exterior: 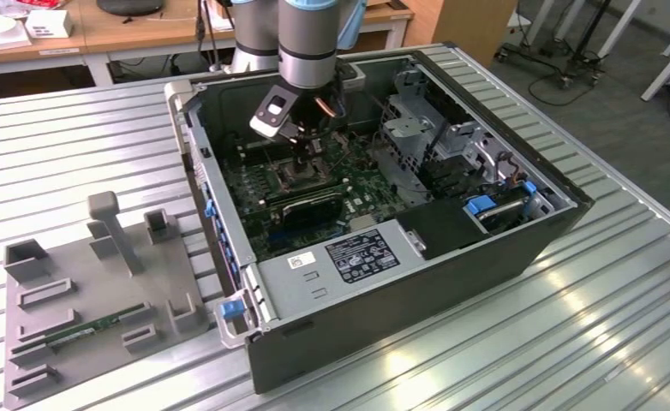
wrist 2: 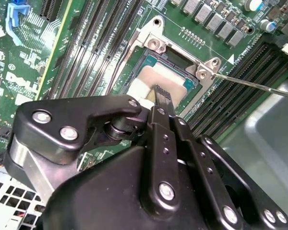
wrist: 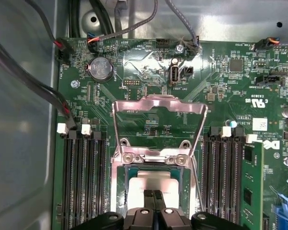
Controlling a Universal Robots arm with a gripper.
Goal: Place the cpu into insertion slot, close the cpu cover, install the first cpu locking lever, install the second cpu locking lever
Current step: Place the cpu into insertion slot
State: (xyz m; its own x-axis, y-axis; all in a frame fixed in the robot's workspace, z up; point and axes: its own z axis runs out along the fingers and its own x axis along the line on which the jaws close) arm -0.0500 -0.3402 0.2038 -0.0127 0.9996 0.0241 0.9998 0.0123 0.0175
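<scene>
The Universal Robots arm (exterior: 308,43) is a silver-grey tube with black bands and a pale blue joint cap; a white-and-black camera box (exterior: 276,114) is mounted at its wrist. The gripper (wrist 2: 158,92) is matte black, its linkage plates studded with silver screw heads (wrist 2: 166,191).

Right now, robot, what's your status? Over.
Gripper shut, tips down at the cpu. It lies in the insertion slot. The cpu cover open, tilted up. Locking lever unlatched.
</scene>
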